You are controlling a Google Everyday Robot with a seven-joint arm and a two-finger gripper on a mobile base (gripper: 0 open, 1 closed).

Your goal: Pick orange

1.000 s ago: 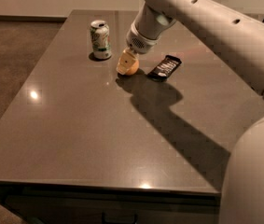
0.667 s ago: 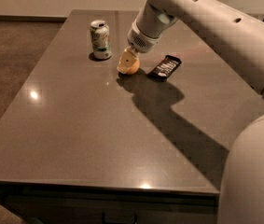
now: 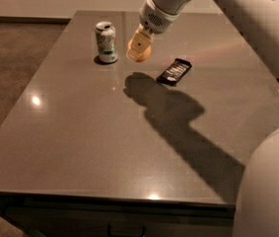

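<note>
The orange [image 3: 144, 56] is a small round orange-yellow fruit, seen between the pale fingers [image 3: 137, 44] of my gripper [image 3: 140, 51]. The gripper is shut on the orange and holds it above the grey table [image 3: 80, 132], at the far middle. Its shadow lies apart on the tabletop below it. Part of the orange is hidden behind the near finger. The white arm reaches in from the upper right.
A green-white soda can [image 3: 106, 42] stands upright just left of the gripper. A black snack bar wrapper [image 3: 174, 71] lies flat to its lower right. The arm's shadow crosses the table's middle right. The robot's white body [image 3: 269, 181] fills the lower right.
The gripper has risen from the tabletop with the orange in it, and the shadow now lies apart beneath it. The can and the wrapper have not moved.
</note>
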